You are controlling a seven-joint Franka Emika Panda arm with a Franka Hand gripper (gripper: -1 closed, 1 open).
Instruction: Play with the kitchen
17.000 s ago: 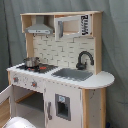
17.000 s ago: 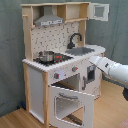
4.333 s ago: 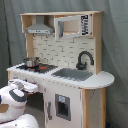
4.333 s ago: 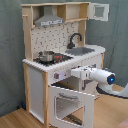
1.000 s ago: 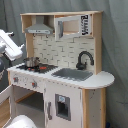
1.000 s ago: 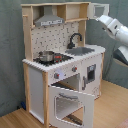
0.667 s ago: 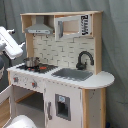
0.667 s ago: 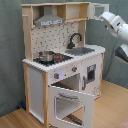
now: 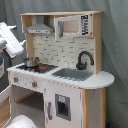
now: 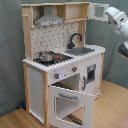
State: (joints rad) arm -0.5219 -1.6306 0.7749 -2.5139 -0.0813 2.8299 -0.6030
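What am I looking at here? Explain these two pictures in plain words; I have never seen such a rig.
The white machine is a robot arm. It shows at the first exterior view's left edge and in the second exterior view's top right corner. Both pictures come from cameras standing off the arm, which see the same moment from different angles.

In the middle stands a child's toy kitchen of pale wood and white panels. On its stove sits a small metal pot; beside that are a sink with a black faucet, and a grey hood above. In the second exterior view the oven door hangs open.

The arm is up beside the kitchen, and it holds nothing.
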